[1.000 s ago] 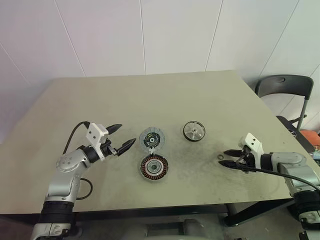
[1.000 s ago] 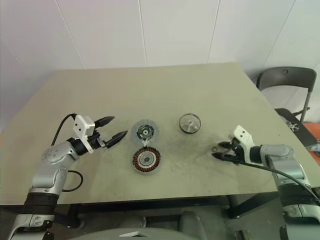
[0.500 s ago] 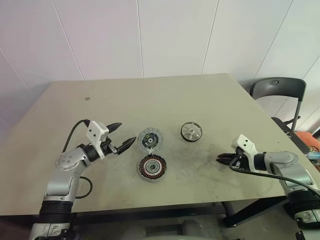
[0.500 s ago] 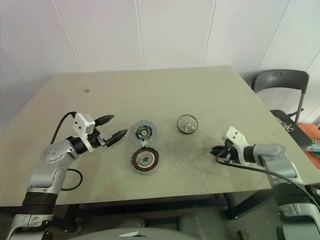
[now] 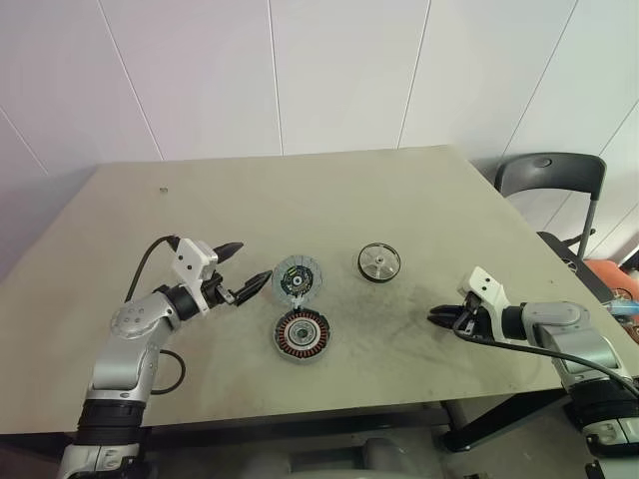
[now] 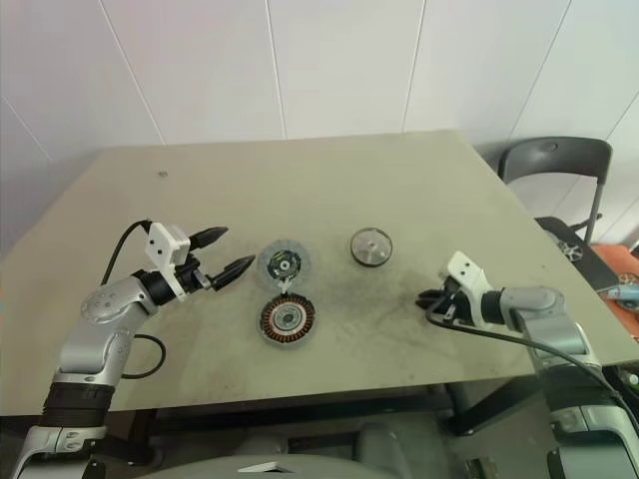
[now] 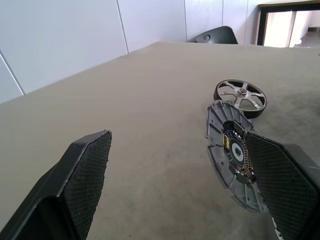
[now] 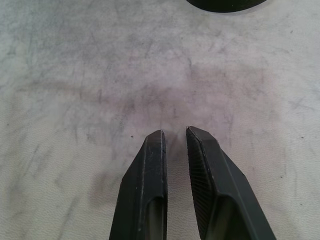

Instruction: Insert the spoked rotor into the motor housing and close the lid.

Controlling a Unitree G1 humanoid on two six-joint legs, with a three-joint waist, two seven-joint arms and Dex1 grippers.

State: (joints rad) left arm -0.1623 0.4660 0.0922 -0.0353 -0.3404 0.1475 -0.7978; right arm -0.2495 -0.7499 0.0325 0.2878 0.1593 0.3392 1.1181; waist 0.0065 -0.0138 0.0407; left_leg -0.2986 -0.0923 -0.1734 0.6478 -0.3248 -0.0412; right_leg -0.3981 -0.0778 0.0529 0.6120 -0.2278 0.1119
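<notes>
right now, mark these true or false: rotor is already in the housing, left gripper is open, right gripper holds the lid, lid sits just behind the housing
1. The spoked rotor is in the motor housing. False: it lies apart on the table.
2. The left gripper is open. True.
3. The right gripper holds the lid. False: its fingers are nearly closed on nothing.
4. The lid lies just beyond the motor housing. True.

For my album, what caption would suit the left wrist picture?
Open left gripper facing the tilted grey lid, with the spoked rotor lying on the table behind it.
</notes>
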